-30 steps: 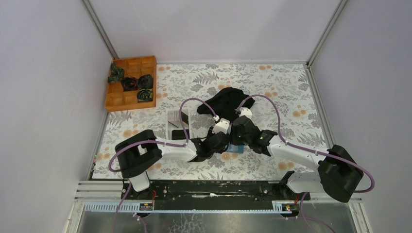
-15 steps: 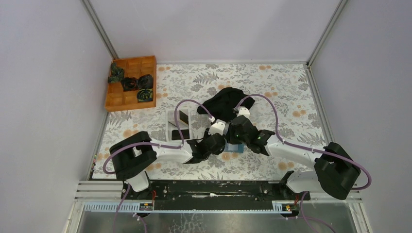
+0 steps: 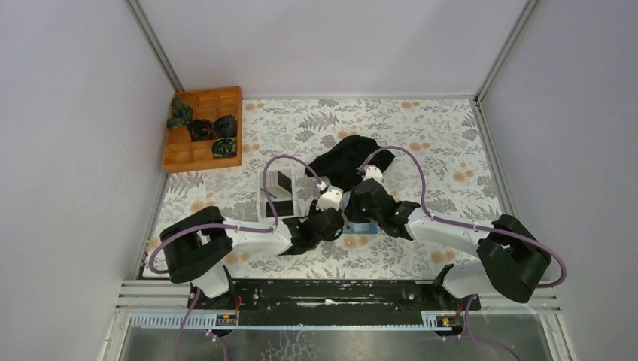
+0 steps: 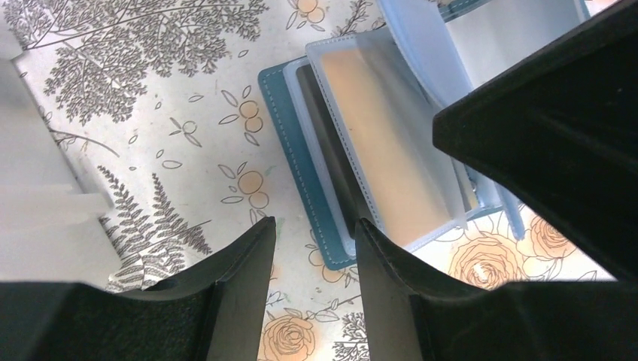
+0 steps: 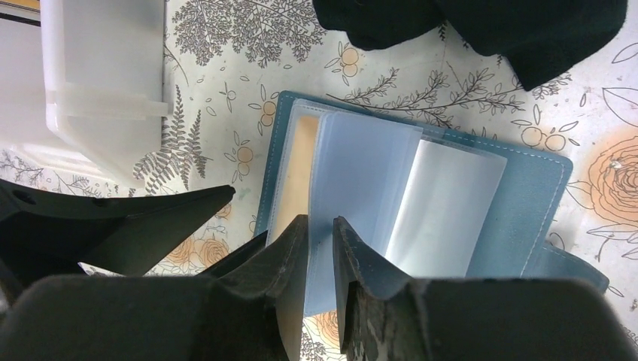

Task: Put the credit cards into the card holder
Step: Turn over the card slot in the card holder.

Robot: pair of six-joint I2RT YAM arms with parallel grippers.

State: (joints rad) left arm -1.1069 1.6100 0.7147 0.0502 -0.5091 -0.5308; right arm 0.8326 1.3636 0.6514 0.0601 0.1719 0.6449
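The teal card holder [image 5: 527,195] lies open on the flowered table, its clear sleeves fanned up. My right gripper [image 5: 320,222] is shut on a bundle of those sleeves [image 5: 361,173], lifting them. One exposed sleeve holds a tan credit card [image 4: 391,150]. My left gripper [image 4: 314,221] hovers open at the holder's near left corner [image 4: 331,256] with nothing between its fingers. In the top view both grippers meet over the card holder [image 3: 363,226]. A black credit card [image 3: 284,180] lies in the white tray.
The white tray [image 3: 265,197] stands just left of the grippers, and its wall [image 5: 105,68] is close to the holder. A black cloth [image 3: 350,158] lies right behind the holder. A wooden compartment box [image 3: 203,154] with dark bundles sits at the back left.
Both grippers have drifted a little left, with the card holder between them. Neither gripper's jaws have changed.
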